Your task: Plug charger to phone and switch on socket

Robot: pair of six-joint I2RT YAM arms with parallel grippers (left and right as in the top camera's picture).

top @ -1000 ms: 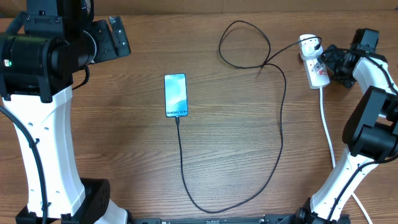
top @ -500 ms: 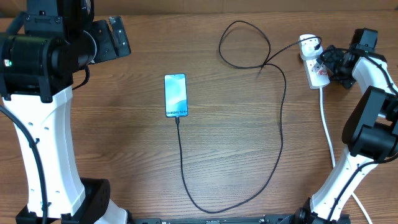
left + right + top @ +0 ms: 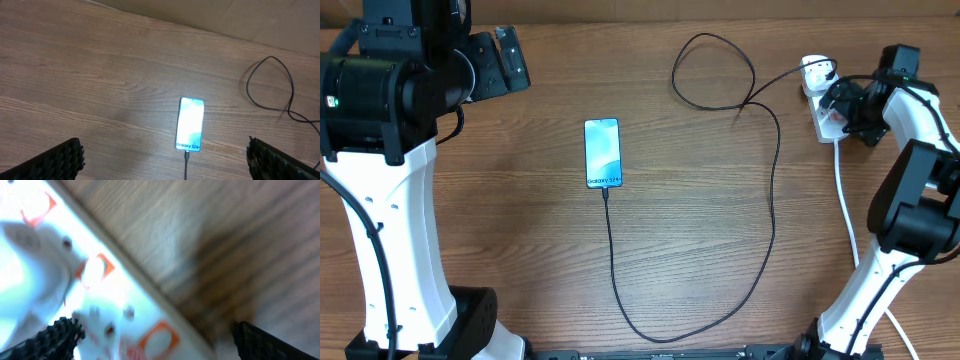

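The phone (image 3: 602, 153) lies screen up near the table's middle, lit, showing "Galaxy S24"; it also shows in the left wrist view (image 3: 190, 124). The charger's thin black cable (image 3: 772, 190) enters the phone's bottom edge, loops round the front, and runs up to a white plug (image 3: 815, 70) in the white socket strip (image 3: 827, 122). My right gripper (image 3: 840, 100) is open right over the strip; its wrist view shows the blurred strip (image 3: 105, 305) with orange-red switch marks between the fingers. My left gripper (image 3: 162, 167) is open and empty, high at the far left.
The strip's thick white lead (image 3: 845, 205) runs down the right side towards the table's front. A cable loop (image 3: 712, 70) lies at the back middle. The right arm's base stands at the front right, the left arm's at the front left.
My right gripper has moved left, further over the socket strip. The phone, the cable and the left arm have not moved.
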